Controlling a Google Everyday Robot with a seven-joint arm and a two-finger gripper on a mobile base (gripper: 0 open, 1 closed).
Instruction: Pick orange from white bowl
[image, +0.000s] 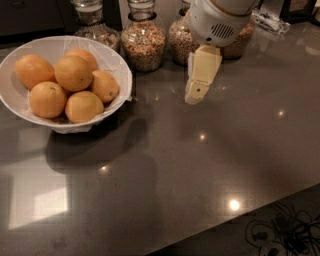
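Observation:
A wide white bowl (116, 62) with crinkled white lining sits at the left on the dark countertop. It holds several oranges; a round one (73, 73) lies on top in the middle, and a more oval one (105, 86) lies at the right. My gripper (197, 86) hangs from the white arm (217, 22) at the upper middle, above the counter to the right of the bowl and apart from it. It holds nothing that I can see.
Several glass jars of grains stand along the back edge, one (144, 37) just behind the bowl's right side and others behind my arm. The counter's front edge runs diagonally at the lower right, with cables (282, 232) on the floor beyond it.

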